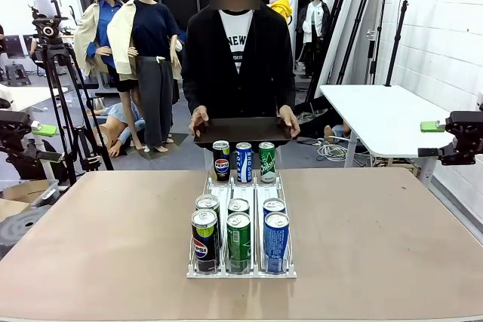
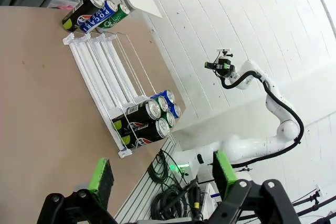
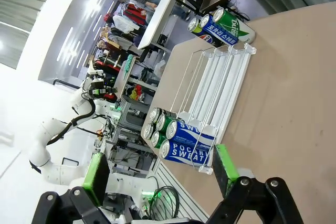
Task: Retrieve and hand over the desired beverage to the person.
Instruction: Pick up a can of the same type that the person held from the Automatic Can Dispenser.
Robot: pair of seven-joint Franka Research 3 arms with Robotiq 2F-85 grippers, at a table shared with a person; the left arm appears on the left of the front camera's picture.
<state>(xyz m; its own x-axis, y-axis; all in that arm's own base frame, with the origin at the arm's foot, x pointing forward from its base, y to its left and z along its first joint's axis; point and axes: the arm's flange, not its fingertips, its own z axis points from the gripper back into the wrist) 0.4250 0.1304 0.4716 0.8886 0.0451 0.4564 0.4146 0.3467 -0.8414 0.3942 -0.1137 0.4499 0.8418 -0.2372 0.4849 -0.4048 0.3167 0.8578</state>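
Note:
A clear plastic rack (image 1: pixel 241 186) in the table's middle holds several cans in three lanes: black Pepsi (image 1: pixel 204 239), green (image 1: pixel 238 240) and blue Pocari Sweat (image 1: pixel 275 240) in front. At its far end stand three more cans: Pepsi (image 1: pixel 221 160), blue (image 1: pixel 244 162) and green (image 1: pixel 267 161). The person (image 1: pixel 238 58) stands behind them, holding a black tray (image 1: pixel 241 132) with both hands at the table's far edge. My left gripper (image 1: pixel 47 143) hovers open beyond the table's left side, my right gripper (image 1: pixel 429 139) open beyond the right side. Both wrist views show open, empty jaws (image 2: pixel 163 174) (image 3: pixel 161 171) looking across at the rack (image 2: pixel 105 72) (image 3: pixel 215 82).
The brown tabletop (image 1: pixel 377 231) is bare on both sides of the rack. A white side table (image 1: pixel 377 115) stands at the back right, and a camera tripod (image 1: pixel 56 73) at the back left. A white brick wall runs along the right.

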